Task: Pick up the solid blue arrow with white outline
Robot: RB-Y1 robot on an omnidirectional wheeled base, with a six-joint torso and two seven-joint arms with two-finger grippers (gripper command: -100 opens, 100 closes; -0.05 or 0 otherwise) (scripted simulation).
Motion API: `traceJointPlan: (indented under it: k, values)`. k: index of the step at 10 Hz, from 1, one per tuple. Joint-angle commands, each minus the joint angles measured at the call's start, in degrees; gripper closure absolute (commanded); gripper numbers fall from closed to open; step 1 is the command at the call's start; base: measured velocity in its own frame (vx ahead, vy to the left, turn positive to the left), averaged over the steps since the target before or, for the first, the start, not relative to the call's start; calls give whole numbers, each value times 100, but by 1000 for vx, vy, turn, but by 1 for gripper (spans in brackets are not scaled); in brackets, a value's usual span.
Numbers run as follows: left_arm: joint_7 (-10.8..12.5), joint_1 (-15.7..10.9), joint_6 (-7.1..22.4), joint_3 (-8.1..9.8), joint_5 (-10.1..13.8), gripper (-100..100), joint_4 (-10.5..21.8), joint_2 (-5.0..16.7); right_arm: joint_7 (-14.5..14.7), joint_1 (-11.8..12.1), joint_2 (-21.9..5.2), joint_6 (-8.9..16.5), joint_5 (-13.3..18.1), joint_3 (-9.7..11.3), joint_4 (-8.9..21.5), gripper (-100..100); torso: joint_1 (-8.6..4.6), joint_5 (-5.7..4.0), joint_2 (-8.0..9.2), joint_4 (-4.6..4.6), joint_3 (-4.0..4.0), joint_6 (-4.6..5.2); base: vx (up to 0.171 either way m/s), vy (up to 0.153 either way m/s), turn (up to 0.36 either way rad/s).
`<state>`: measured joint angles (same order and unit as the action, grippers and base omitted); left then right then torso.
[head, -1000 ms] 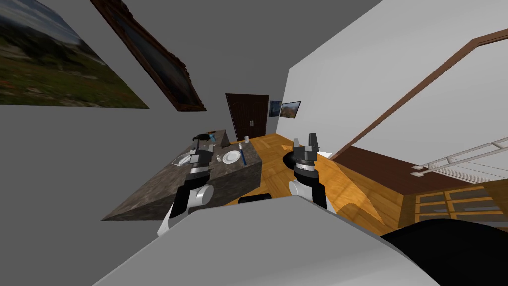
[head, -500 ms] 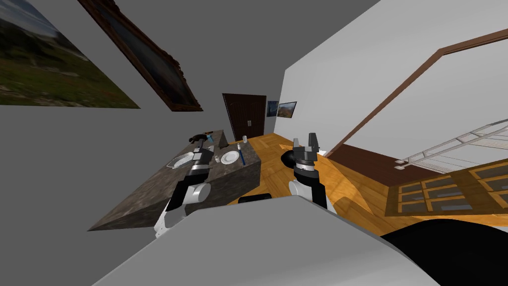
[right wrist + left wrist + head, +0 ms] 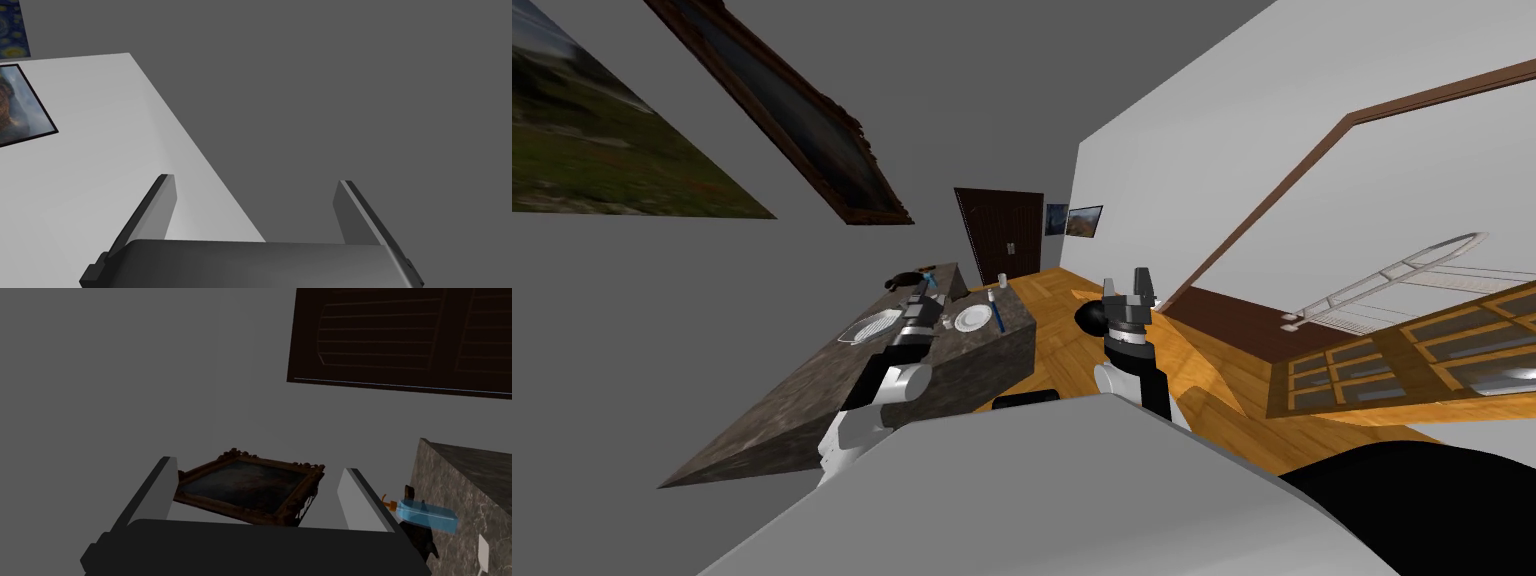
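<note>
— Blue arrow (image 3: 1000, 317), where is it?
— Likely the slim blue piece on the stone counter (image 3: 782, 420), just beside the white plate (image 3: 975, 318). You are at the approach; nothing is grasped.
— And the arms?
— Your left gripper (image 3: 259, 466) reaches out over the counter, fingers spread, looking past a blue bottle (image 3: 427, 515), not down. Tilt it toward the arrow next. Your right gripper (image 3: 1127, 285) is raised over the floor, released too.
</note>
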<state>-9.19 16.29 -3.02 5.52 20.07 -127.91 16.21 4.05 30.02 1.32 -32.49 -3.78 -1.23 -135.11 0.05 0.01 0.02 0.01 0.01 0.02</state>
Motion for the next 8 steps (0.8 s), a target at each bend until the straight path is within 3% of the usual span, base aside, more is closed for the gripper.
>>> traceJointPlan:
  k: [1,2,3,5,6,8]
  values:
    - [-80,-52,286,48,95,-100,31,76,0,0,0,0,0,0,0,0,0,0,0,0,0,0,-13,15,-66]
    - [-80,-52,303,48,95,-100,31,76,0,1,0,0,0,0,0,0,1,1,1,0,0,-4,-6,6,26]
    - [-228,-185,522,154,299,-100,97,234,0,1,0,0,0,0,0,0,-1,0,-1,0,0,-4,-13,7,-141]
    - [-228,-185,706,154,299,-100,97,234,0,1,0,0,0,0,0,0,2,1,1,0,1,-4,-11,12,-29]
    - [-377,-316,939,261,505,-100,163,394,0,1,0,0,0,0,0,0,-1,1,-1,0,0,-4,-12,6,-121]
    - [-377,-316,1118,261,505,-100,163,394,0,1,0,0,0,0,0,0,1,1,1,0,1,-3,-11,12,-42]
